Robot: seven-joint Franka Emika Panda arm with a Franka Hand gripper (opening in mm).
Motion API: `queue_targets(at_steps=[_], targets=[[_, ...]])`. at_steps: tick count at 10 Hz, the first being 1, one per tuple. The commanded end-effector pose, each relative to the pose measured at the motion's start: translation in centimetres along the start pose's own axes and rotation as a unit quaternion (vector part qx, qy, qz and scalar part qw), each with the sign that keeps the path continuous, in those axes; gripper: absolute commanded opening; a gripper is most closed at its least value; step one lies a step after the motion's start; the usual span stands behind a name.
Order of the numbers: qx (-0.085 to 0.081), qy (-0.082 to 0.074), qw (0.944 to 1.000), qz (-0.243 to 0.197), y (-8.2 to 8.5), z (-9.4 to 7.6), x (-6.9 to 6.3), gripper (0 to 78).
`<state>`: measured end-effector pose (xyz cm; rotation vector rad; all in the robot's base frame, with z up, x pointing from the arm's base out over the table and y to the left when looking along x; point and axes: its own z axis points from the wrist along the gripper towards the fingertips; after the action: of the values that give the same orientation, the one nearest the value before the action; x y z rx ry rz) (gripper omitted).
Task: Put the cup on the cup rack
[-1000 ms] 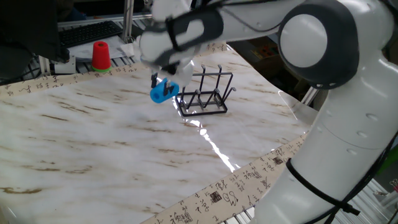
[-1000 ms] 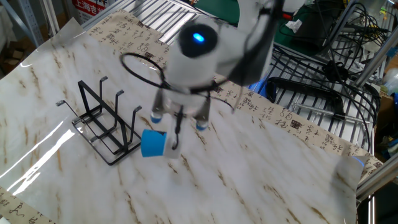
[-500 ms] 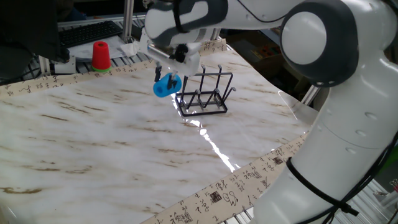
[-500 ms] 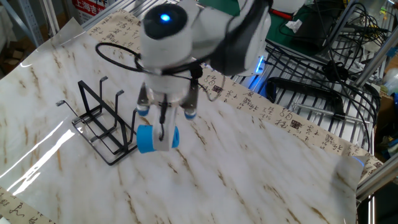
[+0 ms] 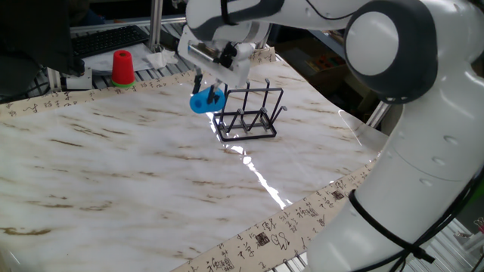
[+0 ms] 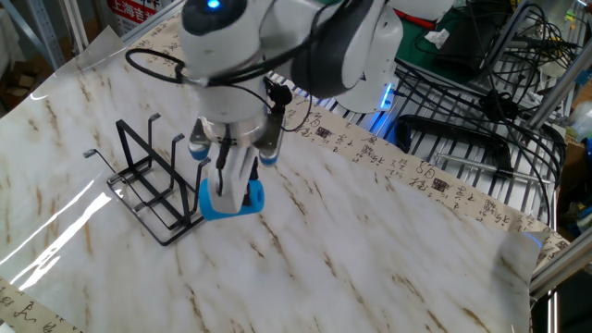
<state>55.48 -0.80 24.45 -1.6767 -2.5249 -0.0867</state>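
Since the earlier frames, the two-finger gripper point(image 6: 225, 182) has carried the small bright blue plastic cup point(image 6: 231, 199) closer to the black wire cup rack point(image 5: 248, 115). Its fingers are clamped on the cup, just beside the rack's prongs, at upper centre.

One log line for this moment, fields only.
hand: shut on cup | cup: tipped, in the air beside cup rack | rack prongs: bare | step: not yet placed

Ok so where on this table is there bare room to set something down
The marble between the cup rack and the near patterned border is bare. It is crowded at the rack, where the claw holds the blue cup, and by the red cup.
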Motion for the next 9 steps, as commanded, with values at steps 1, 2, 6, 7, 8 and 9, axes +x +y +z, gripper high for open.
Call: queue_targets(at_steps=[1,2,6,7,8,9], targets=[[0.015,0.027,0.9995,0.01,0.2,-1.62,-1.17,1.4],[0.016,0.037,0.9992,0.007,0.09,-2.0,-1.52,1.4],[0.025,0.058,0.998,0.004,-0.12,-2.36,-1.88,1.4],[0.025,0.062,0.9978,0.006,-0.14,-2.37,-1.9,1.4],[0.025,0.08,0.9964,0.003,-0.48,-2.49,-2.07,1.4],[0.03,0.087,0.9957,0.002,-0.67,-2.55,-2.17,1.4]])
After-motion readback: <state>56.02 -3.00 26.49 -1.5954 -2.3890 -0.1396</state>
